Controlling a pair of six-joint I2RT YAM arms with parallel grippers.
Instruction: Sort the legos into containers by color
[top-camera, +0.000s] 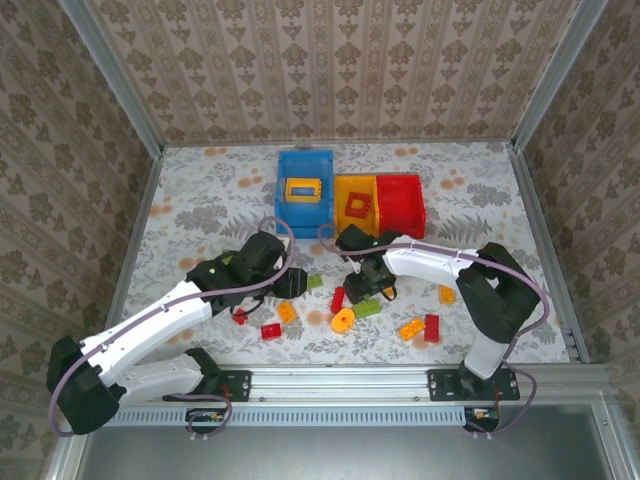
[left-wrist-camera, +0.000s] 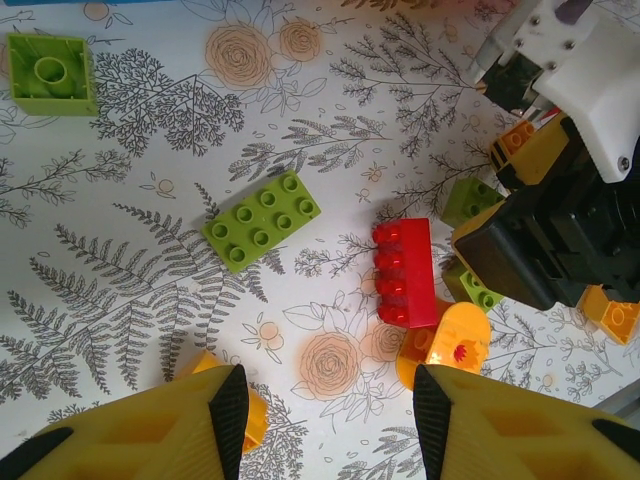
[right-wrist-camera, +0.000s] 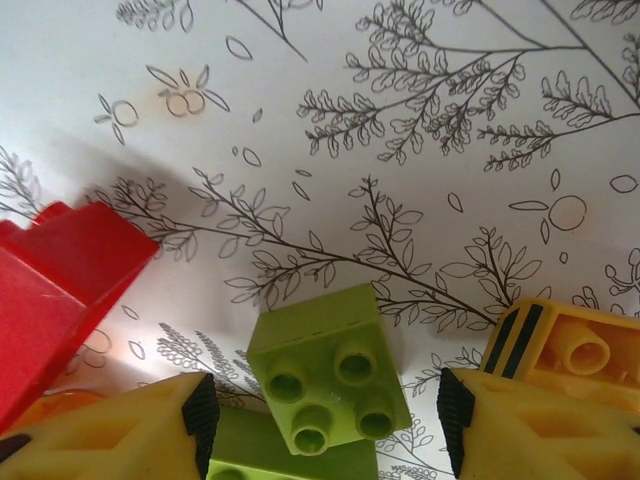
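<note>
Floral-printed cloth covers the table, which is hemmed in by papered walls. At the far middle the three containers stand in a row, side by side. The blue bin is on the left and holds a yellow frame. The orange-yellow bin holds a red frame, and the red bin is on the right. Both arms reach in toward the middle of the table, where most of the loose legos lie. The right gripper is low over the cloth, its jaws apart on either side of a small green brick. A sliver of cloth shows on each side of the brick, so nothing is clamped. It is a tight spot: a red brick leans in just left of one finger, and a striped orange brick sits hard by the other. A second green piece butts against the near side of the small one. The left gripper hangs about half open with nothing in it, and there is bare cloth between its fingers. An orange brick peeks out beside the left finger. Ahead of it lie a long green brick and an orange ring piece. A green square brick lies far off to the left. More red and orange bricks are scattered along the near edge.
</note>
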